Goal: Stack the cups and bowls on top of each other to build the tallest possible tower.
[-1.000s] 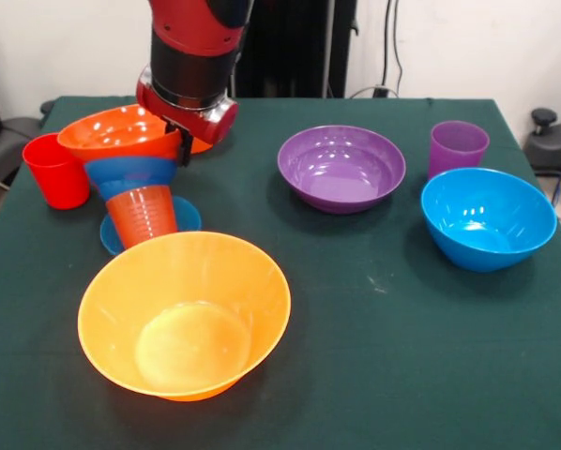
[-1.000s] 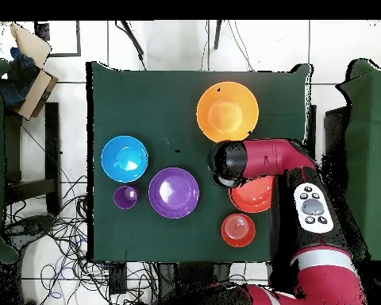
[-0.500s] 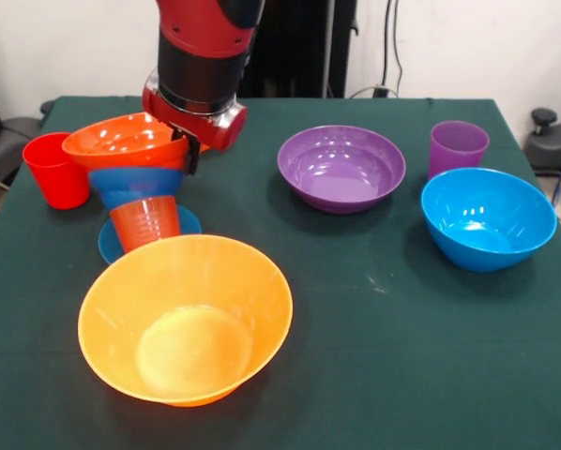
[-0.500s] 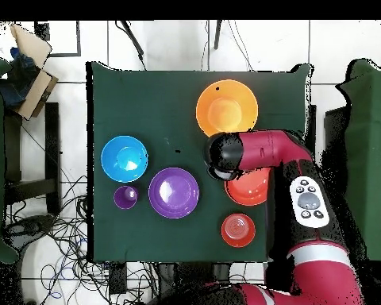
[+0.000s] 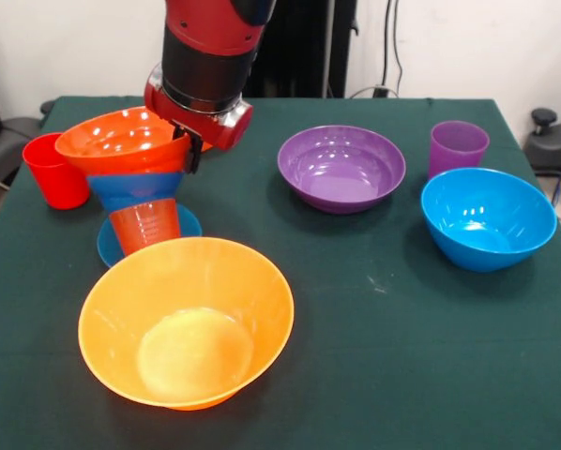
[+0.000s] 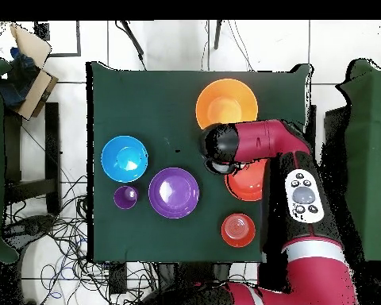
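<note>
So the big yellow-orange bowl [image 5: 187, 323] sits nearest me, empty, and it serves as my marker for everything else. Just behind it on its left, the gripper [image 5: 185, 150] pinches the right rim of the red-orange bowl [image 5: 121, 141], closed on that edge. Under that bowl hang a blue bowl [image 5: 135, 187] and an upright orange-red cup [image 5: 145, 225], all carried as one stack and tipped a little. Below them a flat blue dish [image 5: 112, 246] lies on the green table [image 5: 374, 375]; I cannot tell whether the cup is clear of it.

To my eye the step in hand is carrying this stack over to the big bowl. It would go best with the lift taken high enough for the cup's base to clear the near rim, then a slow level drift until the stack is over the bowl's middle (a one-sided pinch lets the load swing). Lowering straight down before letting go should keep it from toppling.

Against the picture a second back, the stack rides higher and the arm [image 6: 261, 143] has swung closer to the big bowl.

Farther behind and left of the big bowl stands a red cup [image 5: 51, 169]. Well off to its right are the purple bowl, then the light blue bowl and purple cup [image 5: 459, 145], none of them stacked.
</note>
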Robot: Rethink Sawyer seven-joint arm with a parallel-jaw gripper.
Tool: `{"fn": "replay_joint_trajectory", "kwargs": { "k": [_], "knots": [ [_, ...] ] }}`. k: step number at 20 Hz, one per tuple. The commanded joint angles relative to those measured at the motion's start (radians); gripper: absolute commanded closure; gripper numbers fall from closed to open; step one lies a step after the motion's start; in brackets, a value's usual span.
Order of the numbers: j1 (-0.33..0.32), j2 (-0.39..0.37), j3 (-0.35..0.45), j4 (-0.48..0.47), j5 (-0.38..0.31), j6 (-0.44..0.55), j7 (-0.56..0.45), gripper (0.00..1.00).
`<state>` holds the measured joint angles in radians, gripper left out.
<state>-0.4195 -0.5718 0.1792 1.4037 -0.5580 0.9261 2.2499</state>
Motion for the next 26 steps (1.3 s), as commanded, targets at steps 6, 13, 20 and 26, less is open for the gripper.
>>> {"fn": "replay_joint_trajectory", "kwargs": {
  "k": [6,13,20,26],
  "knots": [
    [0.03,0.021,0.095,-0.159,-0.1,0.201,-0.392,1.0],
    [0.003,0.03,0.134,-0.172,-0.07,0.208,-0.432,1.0],
    [-0.01,0.054,0.172,-0.198,-0.014,0.229,-0.461,1.0],
    [-0.026,0.08,0.205,-0.161,0.026,0.115,-0.413,1.0]
  ]
}}
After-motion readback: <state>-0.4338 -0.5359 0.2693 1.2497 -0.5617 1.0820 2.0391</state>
